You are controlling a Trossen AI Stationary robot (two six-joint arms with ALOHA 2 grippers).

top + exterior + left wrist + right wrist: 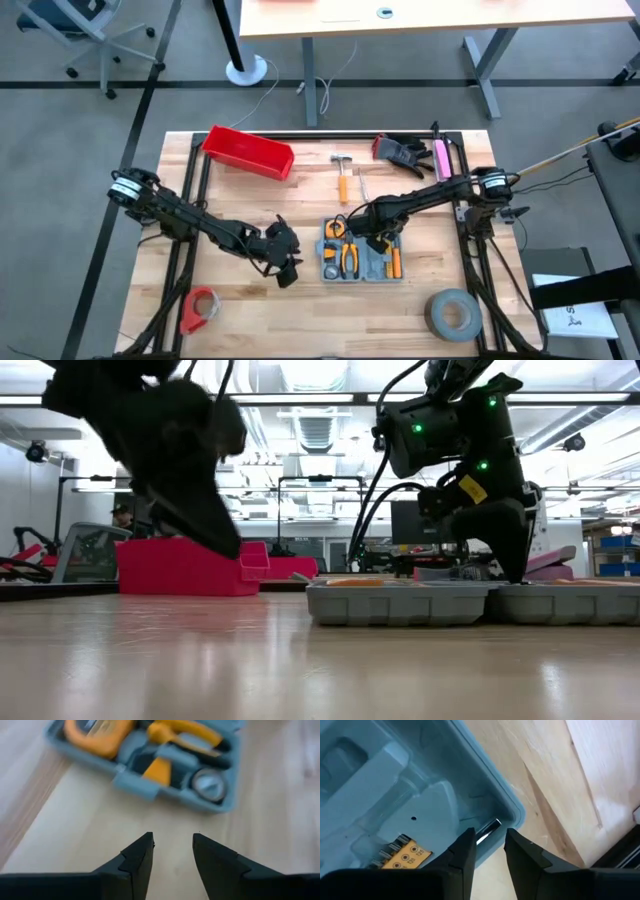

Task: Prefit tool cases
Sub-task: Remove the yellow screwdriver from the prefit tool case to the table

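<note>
The right gripper is down inside the open tool case, at its right half. Its two fingers stand a little apart, and a thin shiny metal piece lies between their tips, at the corner of a moulded recess. It looks like the fingers are on this piece, but I cannot tell if they really hold it. Just beside it sits a small yellow bit holder.

The left gripper moves above the bare table, near the left edge of the case, with fingers partly open and nothing between them.

The case lies open and flat in the middle of the table, a bit to the right. Orange pliers and other tools already sit in its recesses.

To do this step well, I think the metal piece should be kept in line with its recess and pressed straight down, not from the side, so the case does not slide.

Only the right wrist view shows the metal piece and the recess. The high view shows what the wrist views miss: a hammer still outside the case on its far side, and a red bin at the far left.
</note>
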